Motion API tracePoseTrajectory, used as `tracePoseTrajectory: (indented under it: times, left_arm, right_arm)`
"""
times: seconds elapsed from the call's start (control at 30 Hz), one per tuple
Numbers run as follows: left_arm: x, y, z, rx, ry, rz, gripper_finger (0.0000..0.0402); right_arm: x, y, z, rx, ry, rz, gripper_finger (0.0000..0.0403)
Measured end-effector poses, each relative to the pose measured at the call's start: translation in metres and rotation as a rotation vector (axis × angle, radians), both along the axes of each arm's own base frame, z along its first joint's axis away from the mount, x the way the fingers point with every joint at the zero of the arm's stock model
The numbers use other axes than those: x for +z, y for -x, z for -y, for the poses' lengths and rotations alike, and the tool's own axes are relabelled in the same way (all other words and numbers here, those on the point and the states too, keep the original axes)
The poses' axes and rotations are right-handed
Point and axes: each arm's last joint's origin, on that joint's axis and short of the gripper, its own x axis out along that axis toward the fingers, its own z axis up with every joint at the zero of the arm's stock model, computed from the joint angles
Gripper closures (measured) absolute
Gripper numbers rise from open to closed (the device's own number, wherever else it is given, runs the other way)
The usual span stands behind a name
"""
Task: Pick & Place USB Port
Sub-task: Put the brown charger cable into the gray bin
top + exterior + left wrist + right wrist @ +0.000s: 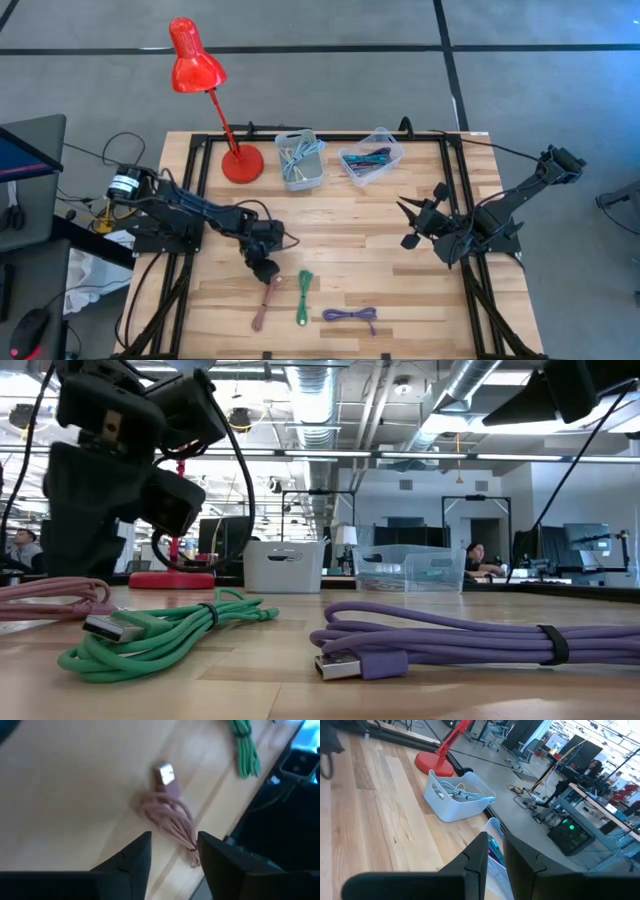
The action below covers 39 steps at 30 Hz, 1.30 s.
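Three bundled USB cables lie flat on the near part of the table: a pink one (pixel 267 300) (pixel 170 815), a green one (pixel 304 297) (pixel 160 635) and a purple one (pixel 350 315) (pixel 450 640). My left gripper (pixel 265 268) (pixel 172 847) is open and hovers just above the far end of the pink cable. Its fingers stand apart over the bundle, and the metal plug (pixel 165 772) lies beyond them. My right gripper (pixel 410 225) (pixel 495 850) waits over the right half of the table with a narrow gap between its fingers and nothing in it.
At the far edge stand a red desk lamp (pixel 240 160), a grey-blue bin (pixel 300 160) (pixel 457 800) holding pale cables, and a clear bin (pixel 370 157) holding dark cables. Bare wood lies between the arms. People sit in the room beyond the table.
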Motion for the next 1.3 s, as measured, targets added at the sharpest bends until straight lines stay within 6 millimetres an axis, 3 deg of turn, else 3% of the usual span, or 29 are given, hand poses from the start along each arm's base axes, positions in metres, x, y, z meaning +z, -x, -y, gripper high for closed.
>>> tracePoseTrajectory:
  times: [0.2, 0.67, 0.83, 1.07, 1.3]
  left_arm:
    - [0.0, 0.002, 0.011, -0.035, -0.012, 0.009, 0.0232]
    - [0.0, 0.0, 0.02, 0.008, -0.134, 0.085, 0.0261]
    - [0.0, 0.002, 0.025, -0.012, -0.144, 0.092, 0.0296]
    - [0.0, 0.001, 0.025, -0.038, -0.196, 0.136, 0.0389]
    - [0.0, -0.002, 0.022, -0.032, -0.312, 0.222, 0.0393]
  right_arm:
    - [-0.001, 0.0, 0.0, 0.0, 0.006, -0.008, 0.0349]
    - [-0.001, 0.0, 0.0, 0.0, 0.006, -0.008, 0.0349]
    - [-0.001, 0.0, 0.0, 0.0, 0.006, -0.008, 0.0349]
    - [-0.001, 0.0, 0.0, 0.0, 0.006, -0.008, 0.0349]
    - [-0.001, 0.001, 0.0, 0.003, 0.006, -0.008, 0.0349]
